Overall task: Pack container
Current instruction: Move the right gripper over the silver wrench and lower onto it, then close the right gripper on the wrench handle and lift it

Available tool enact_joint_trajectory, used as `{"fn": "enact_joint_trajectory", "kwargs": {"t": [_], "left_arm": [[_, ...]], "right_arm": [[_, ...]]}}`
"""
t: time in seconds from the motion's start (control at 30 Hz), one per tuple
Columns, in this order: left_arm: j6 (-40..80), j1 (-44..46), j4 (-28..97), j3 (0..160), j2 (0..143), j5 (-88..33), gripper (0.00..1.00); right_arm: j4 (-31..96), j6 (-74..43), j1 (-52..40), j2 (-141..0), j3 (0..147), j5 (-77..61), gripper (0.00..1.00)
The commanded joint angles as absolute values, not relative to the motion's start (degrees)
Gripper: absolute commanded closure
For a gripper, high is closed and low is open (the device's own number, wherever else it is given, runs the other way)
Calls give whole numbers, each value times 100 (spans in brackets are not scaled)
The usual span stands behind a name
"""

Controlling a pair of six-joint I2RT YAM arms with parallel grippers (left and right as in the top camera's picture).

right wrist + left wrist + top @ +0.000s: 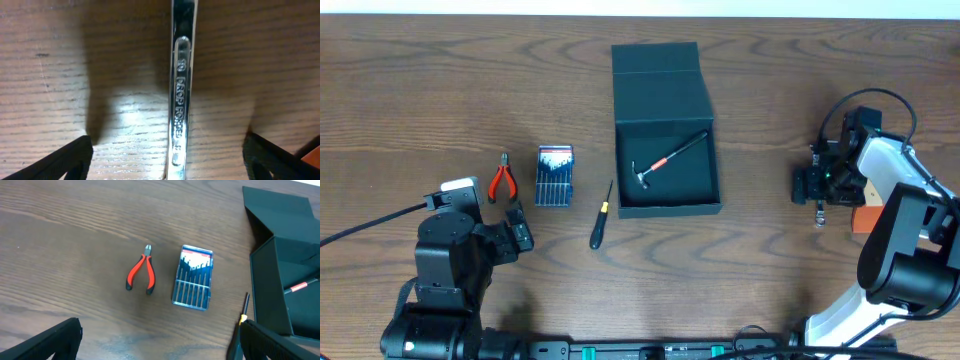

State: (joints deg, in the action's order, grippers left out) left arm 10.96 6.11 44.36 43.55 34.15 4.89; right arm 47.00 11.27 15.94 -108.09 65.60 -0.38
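Note:
The dark teal container [666,205] stands open at the table's middle, its lid flap folded back, and it also shows in the left wrist view [267,287]. A small hammer [665,159] with a red grip lies inside it. My left gripper [157,342] is open and empty above bare table, near red pliers [501,180] and a blue bit case [555,176]. My right gripper [167,162] is open low over the table, its fingers on either side of a shiny steel wrench [182,90] that lies flat. A black screwdriver [601,219] with a yellow collar lies left of the container.
The pliers [140,274], bit case [193,277] and screwdriver [244,311] show ahead of the left gripper. An orange object [866,218] lies beside the right arm. The right arm's body [905,250] stands at the right edge.

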Motion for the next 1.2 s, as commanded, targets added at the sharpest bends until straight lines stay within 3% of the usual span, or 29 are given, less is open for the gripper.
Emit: {"fn": "enact_joint_trajectory", "kwargs": {"t": [0.0,0.23,0.7,1.0,1.17], "left_arm": [[1179,591,4434,4497,3420,491,1],[1282,591,4436,4497,3420,491,1],[1282,591,4438,4497,3420,491,2],[1282,591,4436,4497,3420,491,2],[1282,591,4436,4497,3420,491,2]], "right_arm": [[4683,1162,1671,-10890,6733,-113,17],[4709,1162,1669,-10888,6751,-108,32],[4851,1076,1669,-10888,6748,-86,40],[5017,1076,1669,-10888,6748,-89,59],[5057,1076,1669,-10888,6748,-86,60]]}}
